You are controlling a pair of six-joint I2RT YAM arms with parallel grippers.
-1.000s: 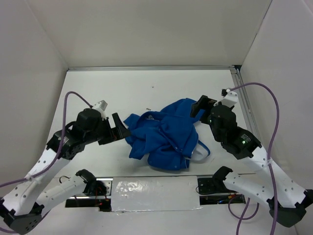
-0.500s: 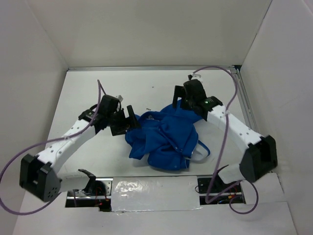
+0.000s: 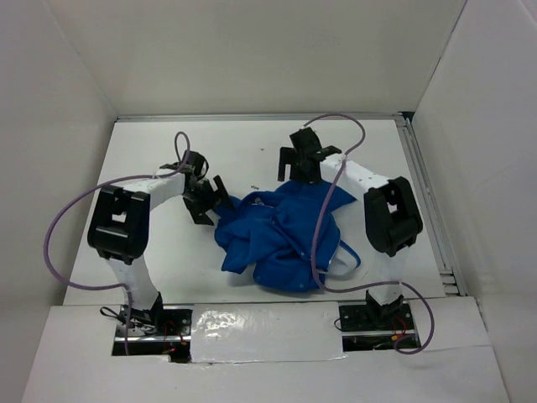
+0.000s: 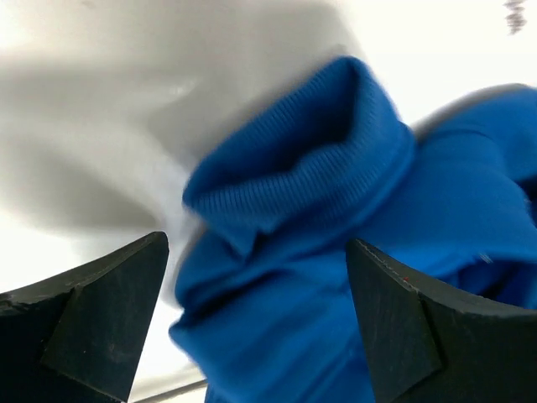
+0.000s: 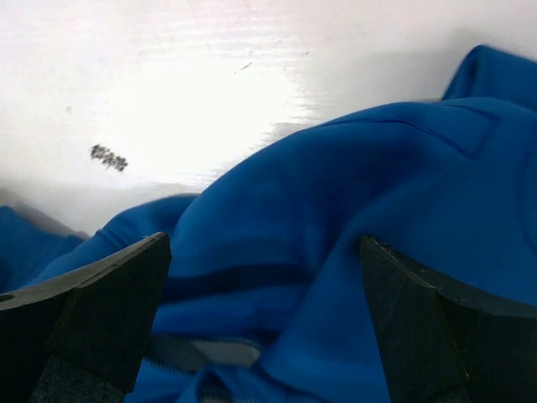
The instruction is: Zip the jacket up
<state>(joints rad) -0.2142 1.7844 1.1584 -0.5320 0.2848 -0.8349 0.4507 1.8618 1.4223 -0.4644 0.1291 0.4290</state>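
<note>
**Jacket bunched at mid-frame, both grippers released beside it**

Jacket (image 3: 281,239): a crumpled blue heap lying on the white tabletop (image 3: 252,151), just below the centre of the overhead view. Its front is folded in on itself. A pale loop of lining (image 3: 348,260) pokes out at its lower right edge.

The left gripper (image 3: 210,200) sits left of centre, at the heap's upper left edge, with its jaws spread wide and holding nothing. In the left wrist view a ribbed blue fold lies between the two dark fingers (image 4: 101,323). Whether either finger touches the cloth cannot be told.

The right gripper (image 3: 294,164) is in the upper middle of the frame, over the heap's top edge, also spread wide and empty. In its wrist view smooth blue cloth fills the space between the fingers, and a small dark mark (image 5: 109,157) shows on the tabletop at upper left. A pale strip (image 5: 210,353) lies in a fold at the bottom. It is too blurred to say whether it is the zipper.

Purple cables (image 3: 63,227) loop from both arms.
</note>
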